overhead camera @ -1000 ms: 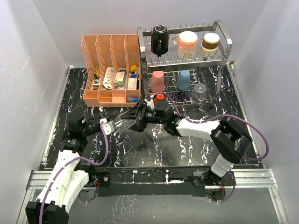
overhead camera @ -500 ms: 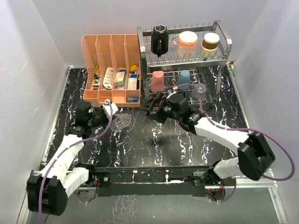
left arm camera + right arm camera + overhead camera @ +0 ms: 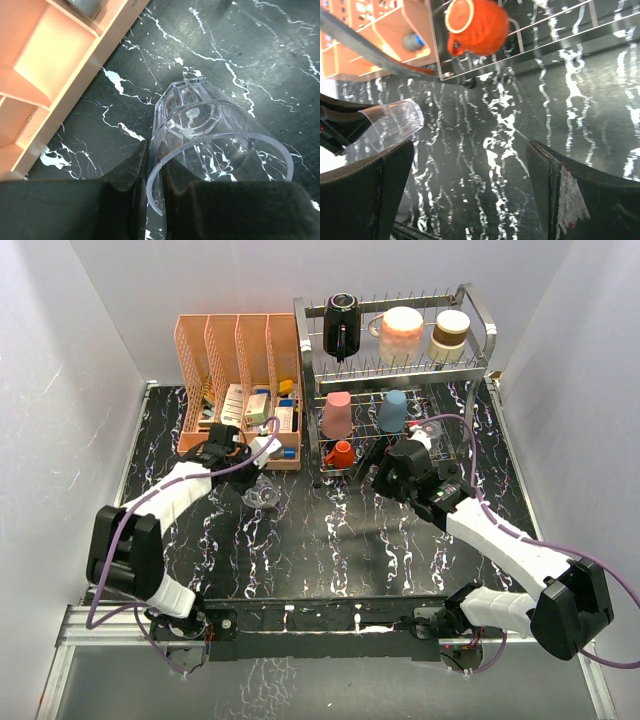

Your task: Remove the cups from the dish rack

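**Top view.** The dish rack [image 3: 480,315] stands at upper right.
- Upper tier, left to right: black mug [image 3: 341,325], peach mug [image 3: 402,330], brown and cream cup [image 3: 450,332].
- Lower tier: pink tumbler [image 3: 337,415] and blue tumbler [image 3: 392,410], both mouth-down, with the racked clear glass [image 3: 432,430] to their right.
- The orange-red cup [image 3: 341,453] sits at the lower tier's front left corner.

The left gripper [image 3: 258,472] is left of centre, just below the peach organizer [image 3: 225,350]. It holds the held clear glass [image 3: 262,493] low over the table [image 3: 330,560]. The glass's axis cannot be read from here. The right gripper [image 3: 383,478] is at centre, just in front of the lower tier.

**Left wrist view.** The pincer pinches the held glass by its rim, one finger inside the mouth and one outside. The long axis runs from the mouth at lower right up to the base at centre. The base points towards the top of the frame and away from the camera. Whether the glass touches the table cannot be told.

**Right wrist view.** The pincer is spread wide and holds nothing. The orange-red cup is at top centre, standing on the rack with its mouth towards the upper left of the frame. The held glass is at mid left, base pointing right and slightly up.
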Available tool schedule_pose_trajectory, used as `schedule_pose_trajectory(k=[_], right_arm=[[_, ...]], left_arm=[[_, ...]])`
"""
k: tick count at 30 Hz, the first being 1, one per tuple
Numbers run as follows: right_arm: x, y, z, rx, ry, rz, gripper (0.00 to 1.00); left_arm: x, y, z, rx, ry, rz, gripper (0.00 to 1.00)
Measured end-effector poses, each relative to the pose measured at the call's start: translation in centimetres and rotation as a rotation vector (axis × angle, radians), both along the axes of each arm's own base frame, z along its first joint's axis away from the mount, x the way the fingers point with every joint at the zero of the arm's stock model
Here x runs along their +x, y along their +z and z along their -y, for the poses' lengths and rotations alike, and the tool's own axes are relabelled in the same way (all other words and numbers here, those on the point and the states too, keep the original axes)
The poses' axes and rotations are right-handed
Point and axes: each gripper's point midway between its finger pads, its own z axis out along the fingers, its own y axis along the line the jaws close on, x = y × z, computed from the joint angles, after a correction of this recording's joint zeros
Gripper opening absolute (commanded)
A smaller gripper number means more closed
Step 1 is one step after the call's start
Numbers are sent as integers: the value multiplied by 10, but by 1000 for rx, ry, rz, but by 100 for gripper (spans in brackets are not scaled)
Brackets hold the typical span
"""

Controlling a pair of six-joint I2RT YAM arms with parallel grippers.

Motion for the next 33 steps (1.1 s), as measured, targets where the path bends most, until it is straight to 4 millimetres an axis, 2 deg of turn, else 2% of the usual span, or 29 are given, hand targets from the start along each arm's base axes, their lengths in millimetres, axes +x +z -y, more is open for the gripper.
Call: schedule_pose_trajectory(k=[3, 10, 14, 18, 23, 26, 30, 33], right_arm=[[1, -4, 15, -68, -28, 7, 96], [3, -14, 40, -214, -63, 22, 94], [7, -19, 48, -286, -63, 27, 94], [14, -24, 51, -349, -49, 31, 93], [27, -26, 47, -402, -20, 49, 93], [40, -25, 40, -421, -1, 76, 93], [62, -25, 27, -446, 39, 124, 93], [79, -28, 14, -466, 86, 162, 93]], left_arm=[[4, -13, -2, 40, 25, -50, 0], [28, -14, 4, 42, 87, -86, 0], [33, -13, 7, 27, 115, -103, 21], [38, -2, 12, -4, 139, -104, 44], [48, 19, 20, -50, 159, -83, 61], [45, 27, 21, -64, 164, -86, 74], [35, 41, 15, -106, 180, -107, 83], [32, 54, 3, -148, 210, -107, 87]])
